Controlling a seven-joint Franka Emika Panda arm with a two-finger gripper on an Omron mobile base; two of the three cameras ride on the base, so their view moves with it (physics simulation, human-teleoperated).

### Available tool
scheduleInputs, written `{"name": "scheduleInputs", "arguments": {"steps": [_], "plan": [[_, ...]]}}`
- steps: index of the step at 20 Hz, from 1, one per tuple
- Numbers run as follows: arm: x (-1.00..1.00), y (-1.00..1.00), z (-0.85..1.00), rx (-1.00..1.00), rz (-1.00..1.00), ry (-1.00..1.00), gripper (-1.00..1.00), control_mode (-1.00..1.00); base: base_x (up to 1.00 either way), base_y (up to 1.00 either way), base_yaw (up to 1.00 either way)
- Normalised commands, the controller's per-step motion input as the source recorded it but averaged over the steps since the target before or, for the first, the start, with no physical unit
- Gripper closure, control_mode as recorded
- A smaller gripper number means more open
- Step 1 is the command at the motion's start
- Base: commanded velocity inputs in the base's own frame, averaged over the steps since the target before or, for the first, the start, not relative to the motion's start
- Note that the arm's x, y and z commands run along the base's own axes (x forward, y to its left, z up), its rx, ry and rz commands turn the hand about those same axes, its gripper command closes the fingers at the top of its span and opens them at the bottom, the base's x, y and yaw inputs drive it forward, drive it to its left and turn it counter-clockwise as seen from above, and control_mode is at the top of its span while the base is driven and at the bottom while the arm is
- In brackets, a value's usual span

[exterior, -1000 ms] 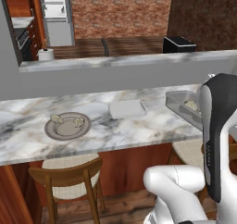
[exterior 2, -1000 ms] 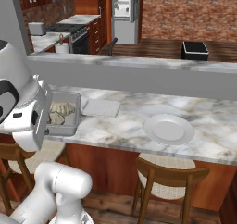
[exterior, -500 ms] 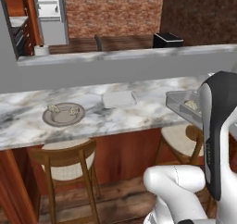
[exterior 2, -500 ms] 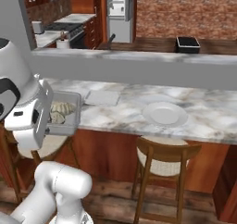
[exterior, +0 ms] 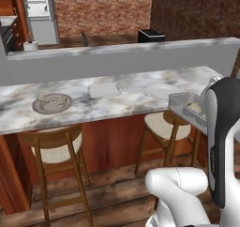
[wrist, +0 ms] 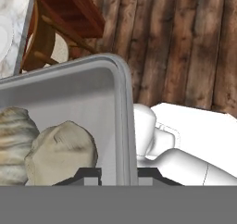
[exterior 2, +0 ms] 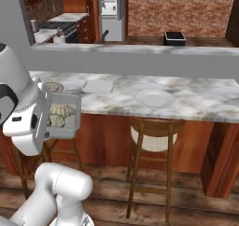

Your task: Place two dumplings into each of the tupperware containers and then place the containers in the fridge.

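1 container (wrist: pixel 69 93) rim between clamped jaws

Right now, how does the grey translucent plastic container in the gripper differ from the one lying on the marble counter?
The held container hangs in the air off the counter's edge, clamped at its rim by the gripper; the counter container rests flat on the marble counter. The held container carries two pale dumplings; nothing is visible in the counter container. Both are shallow grey rectangular trays with rounded corners.
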Motion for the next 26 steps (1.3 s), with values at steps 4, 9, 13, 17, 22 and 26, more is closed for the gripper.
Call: {"name": "scheduleInputs", "arguments": {"steps": [4,9,13,17,22,26], "plan": [[0.00,0.00,0.00,0.00,0.00,0.00,1.00,1.00,0.04,-0.12,-0.18],[0.00,0.00,0.00,0.00,0.00,0.00,1.00,1.00,0.00,-0.68,-0.08],[0.00,0.00,0.00,0.00,0.00,0.00,1.00,1.00,0.00,-1.00,0.01],[0.00,0.00,0.00,0.00,0.00,0.00,1.00,1.00,0.00,-1.00,0.04],[0.00,0.00,0.00,0.00,0.00,0.00,1.00,1.00,-0.01,-0.97,0.05],[0.00,0.00,0.00,0.00,0.00,0.00,1.00,1.00,0.00,-0.96,0.06]]}}
